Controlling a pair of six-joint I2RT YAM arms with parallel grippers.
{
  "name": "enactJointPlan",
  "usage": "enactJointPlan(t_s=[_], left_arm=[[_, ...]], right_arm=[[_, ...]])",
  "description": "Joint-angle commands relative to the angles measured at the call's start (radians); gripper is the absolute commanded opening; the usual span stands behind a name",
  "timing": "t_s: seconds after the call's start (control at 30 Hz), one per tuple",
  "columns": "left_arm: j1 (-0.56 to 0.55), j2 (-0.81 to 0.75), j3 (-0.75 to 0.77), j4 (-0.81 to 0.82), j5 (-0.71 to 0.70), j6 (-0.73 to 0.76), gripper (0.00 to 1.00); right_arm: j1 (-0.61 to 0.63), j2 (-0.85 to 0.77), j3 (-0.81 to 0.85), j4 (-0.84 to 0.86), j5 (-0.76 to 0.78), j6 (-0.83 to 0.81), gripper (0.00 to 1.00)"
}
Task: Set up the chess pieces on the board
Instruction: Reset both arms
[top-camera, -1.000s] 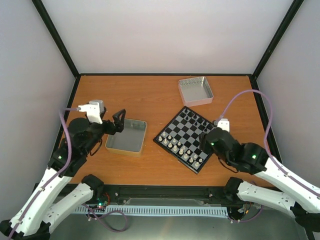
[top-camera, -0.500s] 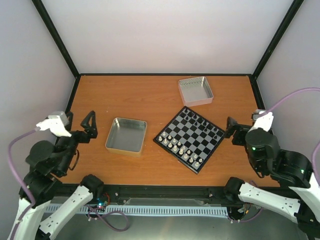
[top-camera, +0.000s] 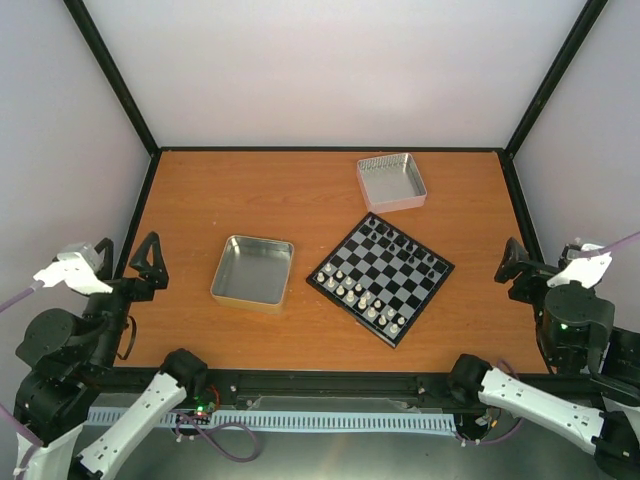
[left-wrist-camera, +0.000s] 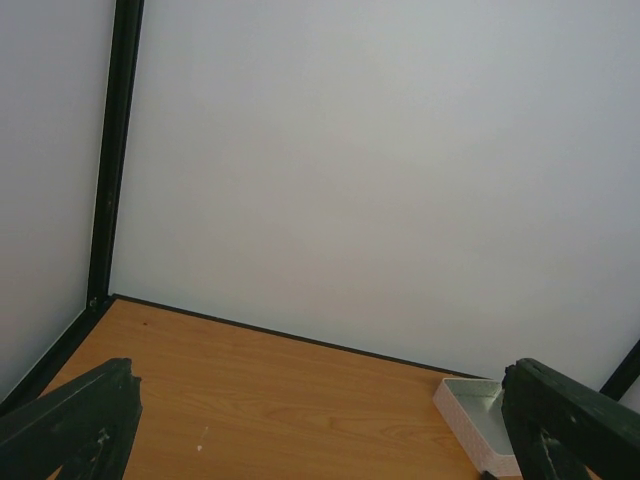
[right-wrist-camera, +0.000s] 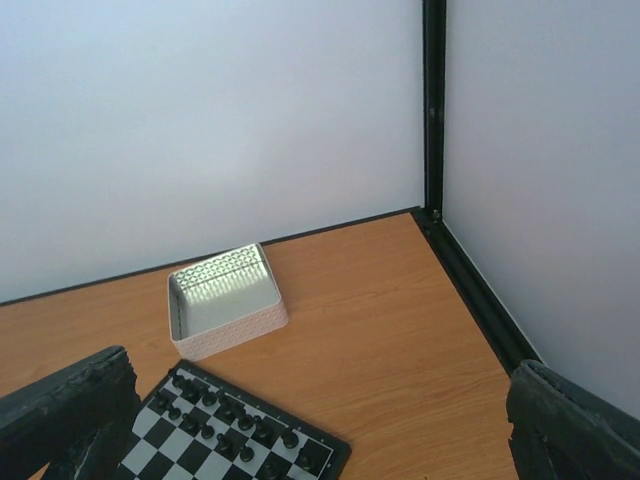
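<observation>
- Top external view: the chessboard (top-camera: 380, 278) lies turned cornerwise on the wooden table (top-camera: 260, 190), at about 4 o'clock from the table's middle.
- The cream-white chessmen (top-camera: 362, 297) stand in two rows on the board's 7 o'clock side. The black chessmen (top-camera: 405, 245) stand in rows on its 1 o'clock side.
- A silver metal tray (top-camera: 240, 293) sits just beside the board at its 9 o'clock. A second, lighter tray (top-camera: 391, 205) sits near the board at its 12 o'clock, by the back edge.
- The left gripper (top-camera: 127, 255) hangs over the table's 9 o'clock edge with its fingers spread wide and nothing between them. The right gripper (top-camera: 545, 255) hangs at the 3 o'clock edge, likewise spread and holding nothing. Both are well apart from the board.
- Left wrist view: the left gripper (left-wrist-camera: 320, 400) shows two dark fingers (left-wrist-camera: 80, 420) in the lower corners, far apart, with bare table (left-wrist-camera: 250, 370) between them. A corner of the lighter tray (left-wrist-camera: 470, 405) shows at 4 o'clock. The pale wall (left-wrist-camera: 350, 180) fills the upper frame.
- Right wrist view: the right gripper (right-wrist-camera: 320, 390) shows its fingers (right-wrist-camera: 70, 405) apart at the lower corners. The lighter tray (right-wrist-camera: 235, 330) lies at 8 o'clock from the frame's middle. A corner of the chessboard (right-wrist-camera: 300, 440) with black chessmen (right-wrist-camera: 225, 415) lies at 7 o'clock, just beside the tray.
</observation>
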Motion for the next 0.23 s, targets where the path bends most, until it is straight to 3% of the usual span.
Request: enactJointPlan(t_s=[0.0, 0.2], left_arm=[[-0.005, -0.008, 0.029, -0.027, -0.021, 0.028, 1.00], [-0.005, 0.001, 0.024, -0.018, -0.017, 0.039, 1.00]], right_arm=[[0.007, -0.018, 0.004, -0.006, 0.051, -0.005, 1.00], [0.007, -0.015, -0.012, 0.000, 0.057, -0.003, 1.00]])
